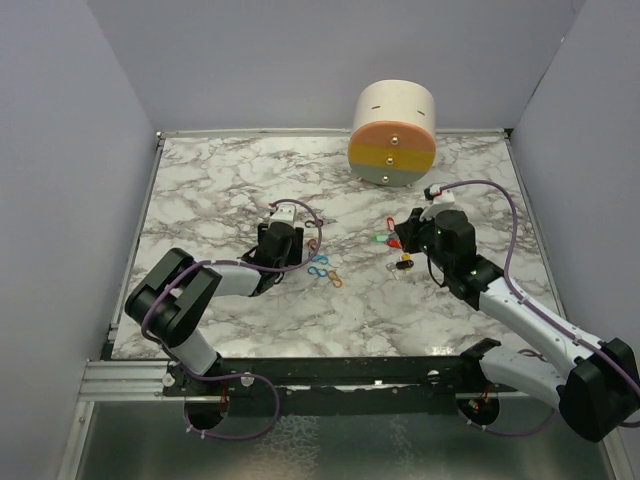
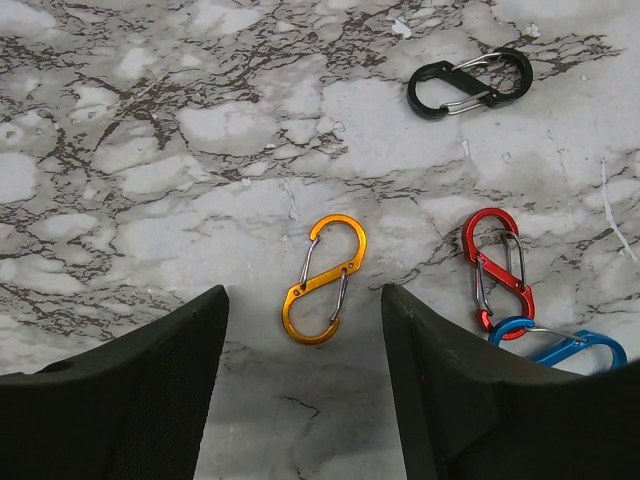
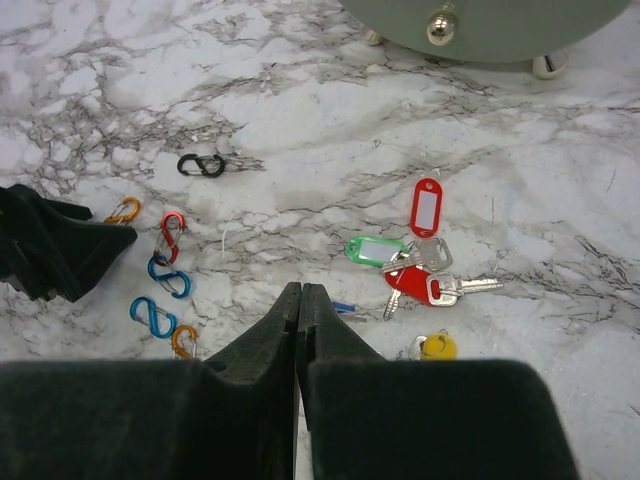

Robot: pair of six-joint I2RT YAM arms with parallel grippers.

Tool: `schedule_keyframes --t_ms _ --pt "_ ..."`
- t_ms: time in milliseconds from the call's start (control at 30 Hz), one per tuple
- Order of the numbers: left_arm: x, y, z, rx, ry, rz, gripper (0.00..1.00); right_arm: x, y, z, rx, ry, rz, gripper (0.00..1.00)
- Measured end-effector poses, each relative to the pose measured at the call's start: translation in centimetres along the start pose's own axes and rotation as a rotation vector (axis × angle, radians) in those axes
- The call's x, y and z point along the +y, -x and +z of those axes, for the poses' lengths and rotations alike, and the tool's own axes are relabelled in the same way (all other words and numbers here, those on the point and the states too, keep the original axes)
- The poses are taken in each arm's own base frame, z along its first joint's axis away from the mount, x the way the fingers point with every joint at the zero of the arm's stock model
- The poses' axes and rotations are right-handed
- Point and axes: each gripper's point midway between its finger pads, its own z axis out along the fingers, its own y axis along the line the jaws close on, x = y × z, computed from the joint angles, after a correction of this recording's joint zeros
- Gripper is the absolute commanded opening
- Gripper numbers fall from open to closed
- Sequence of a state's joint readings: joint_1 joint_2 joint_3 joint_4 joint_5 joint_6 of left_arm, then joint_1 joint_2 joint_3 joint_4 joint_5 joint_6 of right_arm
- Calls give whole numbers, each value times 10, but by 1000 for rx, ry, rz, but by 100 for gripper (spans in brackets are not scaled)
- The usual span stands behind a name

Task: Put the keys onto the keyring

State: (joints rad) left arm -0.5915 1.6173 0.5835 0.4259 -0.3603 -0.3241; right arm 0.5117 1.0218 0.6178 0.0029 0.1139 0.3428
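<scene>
— Left pincer (image 1: 300,242), seen from above?
— Over the clips (image 1: 320,268), well apart from the keys (image 1: 400,250), which lie by the right pincer (image 1: 415,246) on the table (image 1: 220,180).
— Its wrist view?
— Jaws wide, straddling an orange clip (image 2: 323,280), touching nothing. Closing would grab the clip.
— Right wrist?
— Shut, empty, with the keys tangled just ahead. A nudge could scatter them.
</scene>
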Motion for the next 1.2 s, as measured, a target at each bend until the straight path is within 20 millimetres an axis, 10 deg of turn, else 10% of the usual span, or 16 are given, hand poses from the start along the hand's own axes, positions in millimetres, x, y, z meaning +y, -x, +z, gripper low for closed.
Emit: schedule_keyframes --t_ms 633,967,1200 --pt "-2 3 5 -6 -2 6 46 0 0 0 -1 1 0 1" --pt "-3 5 5 -9 -3 7 8 0 1 -1 -3 1 0 1" --pt "-3 7 5 -13 -4 14 0 1 2 -2 -7 3 1 1"
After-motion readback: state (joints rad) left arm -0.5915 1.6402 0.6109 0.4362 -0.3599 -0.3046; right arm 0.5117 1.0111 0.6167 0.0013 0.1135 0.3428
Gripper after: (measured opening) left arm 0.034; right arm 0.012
